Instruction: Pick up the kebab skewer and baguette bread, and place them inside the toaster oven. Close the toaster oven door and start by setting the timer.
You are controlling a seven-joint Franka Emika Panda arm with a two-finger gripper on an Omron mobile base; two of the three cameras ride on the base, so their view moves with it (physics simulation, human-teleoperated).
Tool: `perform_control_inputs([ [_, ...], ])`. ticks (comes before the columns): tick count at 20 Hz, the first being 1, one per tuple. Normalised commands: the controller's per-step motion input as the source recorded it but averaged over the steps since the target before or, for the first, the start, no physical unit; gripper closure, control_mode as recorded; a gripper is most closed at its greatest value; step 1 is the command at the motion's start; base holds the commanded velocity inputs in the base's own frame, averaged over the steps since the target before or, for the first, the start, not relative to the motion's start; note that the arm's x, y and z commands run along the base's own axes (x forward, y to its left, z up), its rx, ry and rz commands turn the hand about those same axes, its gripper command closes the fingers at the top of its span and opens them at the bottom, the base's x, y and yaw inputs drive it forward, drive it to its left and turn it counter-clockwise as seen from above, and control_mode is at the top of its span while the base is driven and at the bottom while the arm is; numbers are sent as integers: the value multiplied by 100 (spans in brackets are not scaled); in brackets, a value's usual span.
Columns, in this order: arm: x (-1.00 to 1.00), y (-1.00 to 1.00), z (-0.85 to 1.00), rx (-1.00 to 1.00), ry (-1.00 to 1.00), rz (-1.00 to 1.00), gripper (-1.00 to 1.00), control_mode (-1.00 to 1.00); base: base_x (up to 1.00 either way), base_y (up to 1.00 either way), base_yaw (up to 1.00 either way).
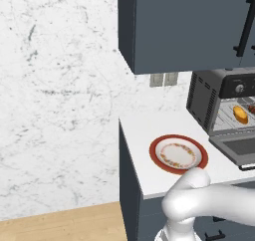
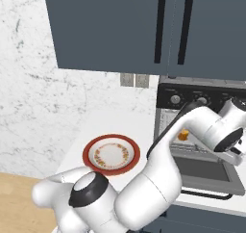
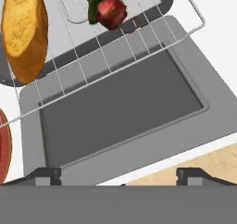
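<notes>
The toaster oven (image 1: 219, 103) stands on the counter's right side with its door (image 3: 120, 112) dropped flat open. On the wire rack (image 3: 92, 70) inside lie the golden baguette bread (image 3: 24, 31) and, beside it, the dark red kebab skewer (image 3: 99, 5). From the left base view the baguette bread (image 1: 240, 114) shows through the opening with the kebab skewer (image 1: 251, 108) at its right. My gripper (image 3: 119, 179) hovers above the open door's outer edge, fingers wide apart, nothing between them. The door (image 2: 202, 172) and its black bar handle (image 2: 204, 196) lie below my hand.
A red-rimmed plate (image 1: 178, 154) with a floral ring sits bare on the white counter (image 1: 144, 128) left of the oven. Dark upper cabinets (image 2: 144, 25) hang overhead. Two knobs (image 2: 175, 99) sit on the oven's control strip. The counter's front edge and wood floor (image 3: 208, 163) lie beyond the door.
</notes>
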Motion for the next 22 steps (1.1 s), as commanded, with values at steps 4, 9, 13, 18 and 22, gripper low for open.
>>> perform_control_inputs([
  [4,-17,28,-59,2,20,-27,-100,-100,0,0,0],
  [9,0,-2,-4,9,16,-6,-100,-100,0,0,0],
  [13,7,-1,-12,2,1,-11,-100,-100,0,0,0],
  [18,9,-1,-42,1,0,-15,-100,-100,0,0,0],
  [22,32,0,-40,0,0,-16,-100,-100,0,0,0],
])
